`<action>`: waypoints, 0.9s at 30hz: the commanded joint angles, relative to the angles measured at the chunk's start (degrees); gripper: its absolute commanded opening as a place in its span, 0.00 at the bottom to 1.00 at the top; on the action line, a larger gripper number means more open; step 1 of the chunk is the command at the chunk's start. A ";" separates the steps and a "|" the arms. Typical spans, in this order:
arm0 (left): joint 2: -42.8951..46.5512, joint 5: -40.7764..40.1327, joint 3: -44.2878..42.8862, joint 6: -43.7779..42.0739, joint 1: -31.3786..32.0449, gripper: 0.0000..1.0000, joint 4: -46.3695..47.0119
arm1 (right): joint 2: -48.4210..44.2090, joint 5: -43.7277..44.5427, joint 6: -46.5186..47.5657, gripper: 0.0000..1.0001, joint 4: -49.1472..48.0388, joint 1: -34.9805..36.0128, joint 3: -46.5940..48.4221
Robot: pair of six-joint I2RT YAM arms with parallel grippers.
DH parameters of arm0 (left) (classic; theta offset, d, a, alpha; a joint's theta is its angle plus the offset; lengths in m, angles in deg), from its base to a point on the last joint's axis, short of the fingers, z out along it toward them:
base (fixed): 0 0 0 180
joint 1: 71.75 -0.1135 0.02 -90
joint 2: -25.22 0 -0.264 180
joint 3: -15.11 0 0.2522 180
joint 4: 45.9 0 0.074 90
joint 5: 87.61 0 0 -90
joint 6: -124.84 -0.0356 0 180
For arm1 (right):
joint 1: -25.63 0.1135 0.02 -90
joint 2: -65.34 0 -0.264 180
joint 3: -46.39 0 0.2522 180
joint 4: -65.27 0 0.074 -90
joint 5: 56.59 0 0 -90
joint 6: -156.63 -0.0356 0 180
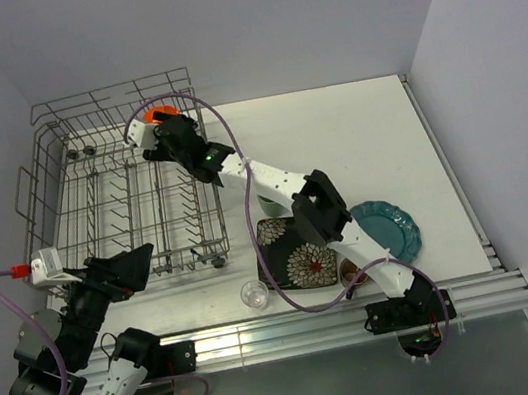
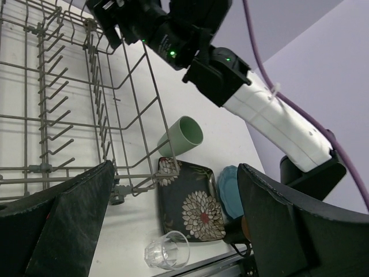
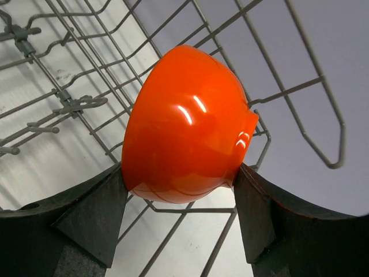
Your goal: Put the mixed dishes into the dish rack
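Firmly pinched between the right gripper's (image 3: 180,187) two dark fingers (image 3: 86,216) is the orange bowl (image 3: 187,127), turned on its side with its glossy rounded underside facing the right wrist camera. It catches white highlights, and its rim points away toward the grey wires of the dish rack (image 3: 75,104) behind it. From above, the right gripper (image 1: 162,123) and the bowl (image 1: 160,111) sit at the rack's (image 1: 112,198) far right corner, level with its raised side, and only a sliver of orange shows past the wrist. A green light glows on the arm.

The left gripper (image 1: 138,259) is spread wide with nothing between its fingers (image 2: 69,219), at the rack's near edge. Its own view takes in the rack's (image 2: 57,104) tines. It also shows the pale green cup (image 2: 181,135) just beside the rack's right wall, which the right arm mostly hides from above.

On the white table (image 1: 354,132) lie the black square flowered plate (image 1: 299,252) (image 2: 190,199) and, beside it, the teal round scalloped plate (image 1: 391,227) (image 2: 228,190). The small clear glass (image 1: 254,294) (image 2: 167,251) stands near the table's front edge. A small dark mug (image 1: 349,269) peeks out from under the right arm.
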 commanded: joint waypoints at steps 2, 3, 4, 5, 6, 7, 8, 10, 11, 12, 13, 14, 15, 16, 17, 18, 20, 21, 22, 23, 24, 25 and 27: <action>-0.87 2.87 -0.55 -0.71 0.17 0.94 3.43 | 1.09 -0.91 1.54 0.00 -8.04 -2.49 3.78; -0.78 3.04 -0.47 -0.88 0.09 0.94 3.52 | 1.35 -1.00 1.45 0.00 -8.56 -2.76 3.69; -0.69 2.96 -0.55 -0.88 0.09 0.94 3.52 | 1.61 -1.00 1.02 0.00 -8.74 -3.11 3.52; -0.61 2.78 -0.47 -1.06 0.09 0.94 3.61 | 1.79 -1.17 0.75 0.00 -8.83 -3.55 3.43; -0.52 2.69 -0.38 -1.15 0.17 0.94 3.70 | 1.88 -1.18 0.58 0.00 -9.79 -3.72 3.08; -0.26 2.69 -0.21 -1.15 0.17 0.94 3.87 | 2.14 -1.26 0.49 0.00 -9.97 -3.90 2.82; -0.34 2.78 -0.03 -1.32 0.17 0.94 3.96 | 2.32 -1.35 0.31 0.00 -10.06 -4.16 2.73; -0.52 3.04 0.15 -1.24 0.17 0.94 4.31 | 2.67 -1.18 -0.13 0.00 -11.12 -4.43 2.55; -0.52 3.48 0.23 -1.15 0.17 0.94 4.40 | 2.84 -1.44 -0.13 0.00 -11.21 -4.69 2.81; -0.52 3.66 0.24 -1.06 0.17 0.94 4.40 | 2.93 -1.61 -0.22 0.00 -11.73 -4.69 2.73; -0.52 3.75 0.24 -1.06 0.17 0.94 4.57 | 3.11 -1.88 -0.30 0.01 -12.08 -4.78 2.81; -0.43 3.83 0.24 -1.15 0.09 0.94 4.49 | 3.28 -2.14 -0.48 0.02 -12.17 -4.96 2.99; -0.43 3.75 0.15 -1.15 0.17 0.94 4.49 | 3.37 -2.49 -0.92 0.02 -12.00 -4.96 3.16; -0.34 3.75 -0.03 -1.06 0.17 0.94 4.49 | 3.55 -2.49 -1.01 0.02 -11.82 -4.96 3.25; -0.34 3.66 -0.12 -1.23 0.17 0.94 4.49 | 3.72 -3.10 -1.18 0.02 -11.73 -4.96 3.51; -0.25 3.40 -0.12 -1.32 0.17 0.94 4.49 | 3.81 -3.37 -1.36 0.02 -11.56 -4.96 3.43; -0.25 3.22 -0.03 -1.41 0.17 0.94 4.58 | 4.07 -3.72 -1.36 0.01 -11.73 -4.87 3.34; -0.25 3.31 -0.03 -1.41 0.17 0.94 4.66 | 4.16 -3.90 -1.45 0.00 -11.56 -4.87 3.34; -0.25 3.40 0.32 -1.50 0.09 0.94 4.75 | 4.25 -3.99 -1.45 0.00 -11.47 -4.78 3.25; -0.25 3.57 0.41 -1.33 0.09 0.94 4.93 | 4.25 -3.99 -1.36 0.00 -11.47 -4.78 3.17; -0.17 3.75 0.50 -1.32 0.17 0.94 5.01 | 4.43 -4.08 -1.45 0.00 -11.64 -4.69 2.99; -0.08 3.75 0.85 -1.32 0.09 0.94 5.10 | 4.43 -4.25 -1.45 0.00 -11.65 -4.69 2.82; -0.08 3.75 0.76 -1.32 0.17 0.94 5.19 | 4.60 -4.08 -1.36 0.02 -11.91 -4.69 2.64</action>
